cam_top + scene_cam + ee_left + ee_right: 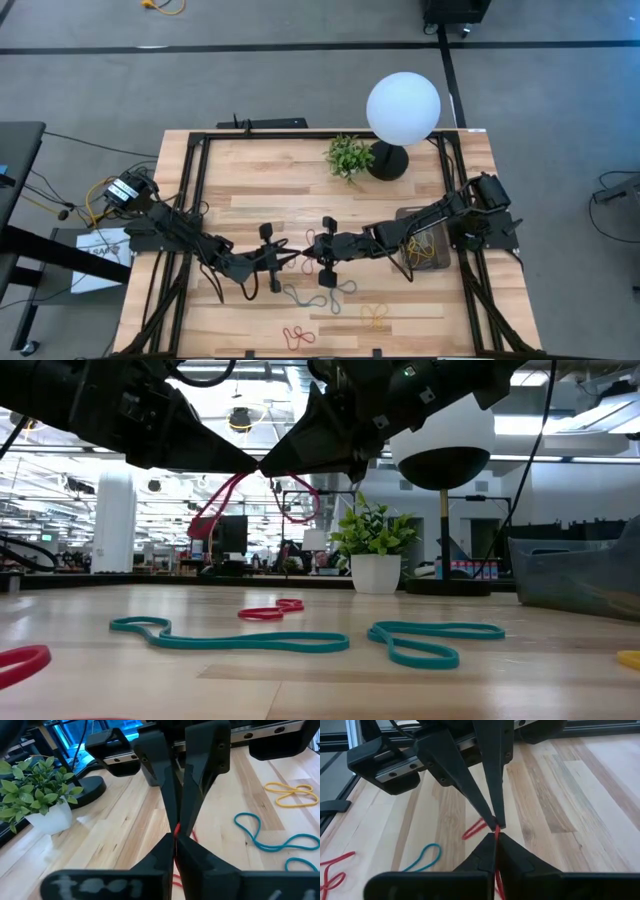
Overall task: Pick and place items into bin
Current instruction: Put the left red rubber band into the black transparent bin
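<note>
My left gripper (290,259) and my right gripper (308,256) meet tip to tip over the table's middle, above the wood. Both are shut on one red rubber band (228,495), which also shows in the left wrist view (176,828) and the right wrist view (496,833). More bands lie flat on the table: teal ones (338,290) (230,638), a yellow one (375,316) and a red one (298,337). The dark grey bin (424,246) stands at the right under my right arm, with several bands inside. My left gripper pinches a strand of the red band (175,831) between its two fingertips, coming level from the table's left. The band is lifted clear and hangs slack in loops (300,500) below the tips. My right gripper pinches the same red band's strand (496,832) between its two fingertips, coming level from the table's right, right against the left gripper's tips. The band hangs clear of the table.
A small green plant in a white pot (348,156) and a lamp with a white globe (402,108) on a black round base stand at the far edge. Black frame rails (190,200) run along the table's sides. Bare wood lies at the far left.
</note>
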Action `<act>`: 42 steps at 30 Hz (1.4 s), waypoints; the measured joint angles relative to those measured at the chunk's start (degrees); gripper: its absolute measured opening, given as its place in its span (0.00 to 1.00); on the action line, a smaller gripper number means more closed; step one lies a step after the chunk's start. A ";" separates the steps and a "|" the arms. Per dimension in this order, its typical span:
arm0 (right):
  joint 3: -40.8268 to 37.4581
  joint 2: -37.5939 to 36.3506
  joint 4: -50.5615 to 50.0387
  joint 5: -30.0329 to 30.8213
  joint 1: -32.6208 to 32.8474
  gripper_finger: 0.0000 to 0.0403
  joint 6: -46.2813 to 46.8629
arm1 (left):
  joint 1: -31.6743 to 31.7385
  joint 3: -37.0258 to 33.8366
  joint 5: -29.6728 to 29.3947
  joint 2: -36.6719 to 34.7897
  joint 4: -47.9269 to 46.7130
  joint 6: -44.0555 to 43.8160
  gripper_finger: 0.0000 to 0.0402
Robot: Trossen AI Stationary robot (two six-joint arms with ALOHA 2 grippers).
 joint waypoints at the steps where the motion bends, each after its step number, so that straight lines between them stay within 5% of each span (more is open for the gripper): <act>1: 0.00 0.00 0.00 0.00 0.00 0.01 0.00 | 0.00 0.00 0.00 0.00 0.00 -0.06 0.04; 11: 0.00 0.00 -2.20 0.23 0.00 0.01 1.09 | 0.02 0.00 -0.07 0.00 -0.22 -1.80 0.20; 22: 0.02 0.00 -24.76 11.10 -1.22 0.00 13.40 | 0.02 0.00 -0.07 -0.02 -3.60 -4.26 0.27; 37: 13.64 -8.33 -79.67 28.03 10.10 0.00 50.67 | 2.37 -0.01 0.86 -0.04 -7.53 -9.29 0.27; 42: 13.77 -9.86 -95.08 28.48 13.52 0.00 65.00 | 2.75 -0.02 2.58 -0.04 -9.14 -11.78 0.27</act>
